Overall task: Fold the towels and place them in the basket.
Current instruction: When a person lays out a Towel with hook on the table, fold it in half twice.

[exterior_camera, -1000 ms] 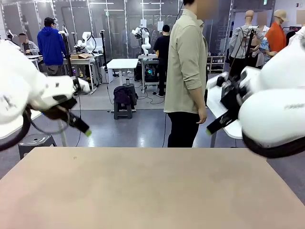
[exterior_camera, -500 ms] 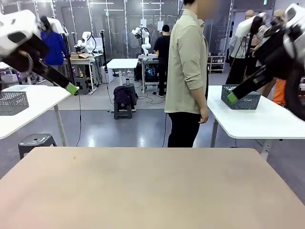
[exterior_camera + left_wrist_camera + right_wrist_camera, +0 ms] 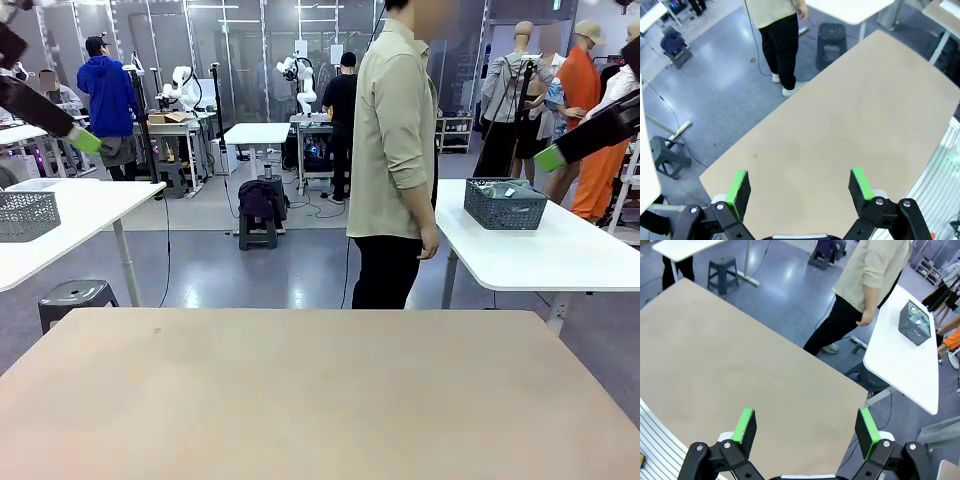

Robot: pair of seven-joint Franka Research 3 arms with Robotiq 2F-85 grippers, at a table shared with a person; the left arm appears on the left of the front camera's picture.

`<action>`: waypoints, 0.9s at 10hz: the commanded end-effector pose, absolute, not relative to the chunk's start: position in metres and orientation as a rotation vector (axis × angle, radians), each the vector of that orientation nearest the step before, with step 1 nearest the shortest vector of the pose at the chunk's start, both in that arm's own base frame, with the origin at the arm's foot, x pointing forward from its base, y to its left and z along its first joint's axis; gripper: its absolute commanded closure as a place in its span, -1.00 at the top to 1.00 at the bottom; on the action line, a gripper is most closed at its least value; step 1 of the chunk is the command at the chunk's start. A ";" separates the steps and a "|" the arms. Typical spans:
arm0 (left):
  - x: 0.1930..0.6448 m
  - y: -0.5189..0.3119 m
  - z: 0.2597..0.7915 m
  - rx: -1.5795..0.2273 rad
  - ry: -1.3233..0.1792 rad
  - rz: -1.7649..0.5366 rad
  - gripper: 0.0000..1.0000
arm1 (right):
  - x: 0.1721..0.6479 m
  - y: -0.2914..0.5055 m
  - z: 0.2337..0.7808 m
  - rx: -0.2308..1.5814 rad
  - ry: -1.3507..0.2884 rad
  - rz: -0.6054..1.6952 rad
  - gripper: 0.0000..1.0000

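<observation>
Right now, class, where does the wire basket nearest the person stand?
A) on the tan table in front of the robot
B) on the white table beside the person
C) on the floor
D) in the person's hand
B: the basket sits on the white table next to the standing person, not on the tan table.

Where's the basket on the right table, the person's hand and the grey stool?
basket (image 3: 505, 212): front view, mesh front wall.
person's hand (image 3: 428, 243): front view, back of hand.
stool (image 3: 78, 292): front view, seat top.
</observation>
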State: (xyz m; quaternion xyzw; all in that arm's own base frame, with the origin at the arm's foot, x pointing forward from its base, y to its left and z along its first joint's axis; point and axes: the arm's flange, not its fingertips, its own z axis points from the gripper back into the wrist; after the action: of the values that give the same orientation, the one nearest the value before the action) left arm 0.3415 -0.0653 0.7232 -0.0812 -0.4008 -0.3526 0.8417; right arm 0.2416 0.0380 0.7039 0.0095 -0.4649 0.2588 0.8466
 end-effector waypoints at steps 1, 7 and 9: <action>0.333 -0.048 0.723 -0.228 -0.849 -0.770 1.00 | 0.228 0.024 0.703 0.056 -1.008 0.527 1.00; 0.322 -0.024 0.721 -0.263 -0.870 -0.737 1.00 | 0.219 0.011 0.706 0.072 -1.040 0.498 1.00; 0.326 -0.027 0.726 -0.242 -0.871 -0.718 1.00 | 0.218 0.012 0.712 0.064 -1.041 0.503 1.00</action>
State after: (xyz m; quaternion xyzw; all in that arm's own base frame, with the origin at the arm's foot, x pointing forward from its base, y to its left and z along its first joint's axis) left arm 0.3257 -0.0269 0.7257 -0.1123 -0.4117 -0.3378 0.8389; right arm 0.2188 0.0134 0.7107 0.0291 -0.4906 0.2383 0.8376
